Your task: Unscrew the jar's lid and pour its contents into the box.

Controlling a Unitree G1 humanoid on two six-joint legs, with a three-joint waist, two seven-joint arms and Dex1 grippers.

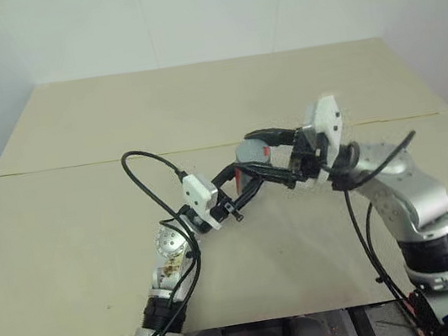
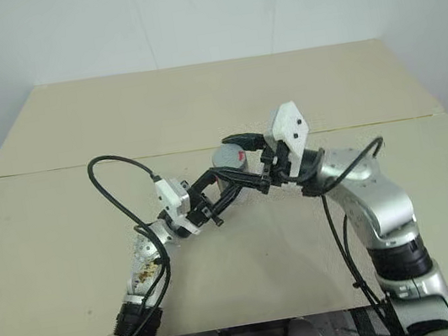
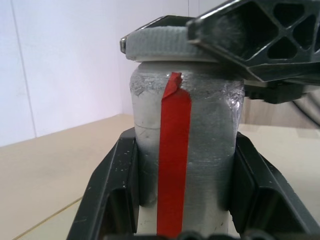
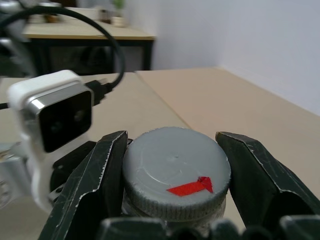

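Observation:
The jar (image 3: pixel 200 150), whitish with a red vertical stripe, is held upright above the table. My left gripper (image 1: pixel 246 183) is shut on the jar's body, one black finger (image 3: pixel 112 190) on each side. The round grey lid (image 4: pixel 175 162), with a red tape arrow on it, sits on the jar. My right gripper (image 4: pixel 172 140) reaches in from the right and is shut on the lid's rim, its fingers (image 4: pixel 260 180) pressing either side. The jar's wall hides the contents. The box is out of view.
The beige table (image 1: pixel 90 240) has a seam (image 1: pixel 62 167) across its middle and open surface all round the arms. A black cable (image 1: pixel 146 185) loops up from my left wrist. A second table (image 4: pixel 75 35) stands far behind.

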